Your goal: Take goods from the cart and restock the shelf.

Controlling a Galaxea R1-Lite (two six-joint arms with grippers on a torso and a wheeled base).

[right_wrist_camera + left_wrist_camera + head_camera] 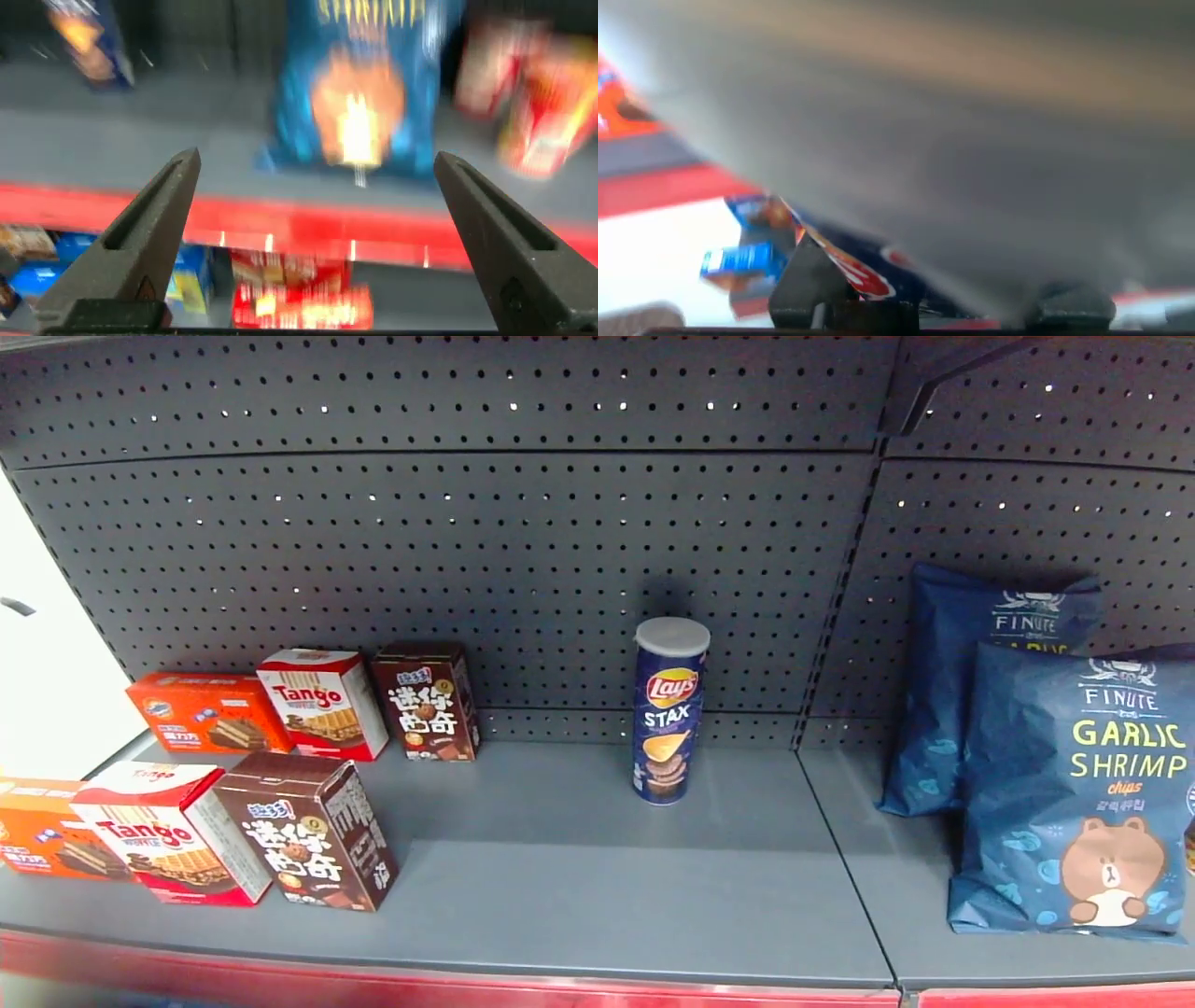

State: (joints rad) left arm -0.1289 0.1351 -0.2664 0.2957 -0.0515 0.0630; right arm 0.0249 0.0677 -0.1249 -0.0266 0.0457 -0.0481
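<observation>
I am looking at the grey metal shelf [579,896], which has a red front lip and a dark perforated back panel [467,541]. A seam splits it into 2 bays.

The left bay holds 6 cardboard snack boxes in 2 rows of 3, all crowded at its left end. In the back row, from the left, are the rear orange box [207,711], the rear red-and-white wafer box [325,702] and the rear brown biscuit box [428,702]. The front row has the same order: the front orange box [47,835], the front red-and-white wafer box [168,831] and the front brown biscuit box [313,840], packed side by side.

Well apart from them, toward the right end of the same bay, the tall blue crisp can with a grey plastic lid [668,709] stands upright near the back panel.

The right bay holds 2 dark blue chip bags. The front chip bag [1074,793] stands partly covering the rear chip bag [980,653].

The right gripper [318,157] hangs before the shelf's red lip. Its 2 black fingers [149,233] are spread wide with nothing between them, and a blue bag sits straight ahead. Under the lip, blurred red and blue packs [299,294] sit on a lower level.

The left gripper [934,303] is in a smeared view with a blue-and-red pack [854,271] close by. It is partly closed, most likely holding that pack.
</observation>
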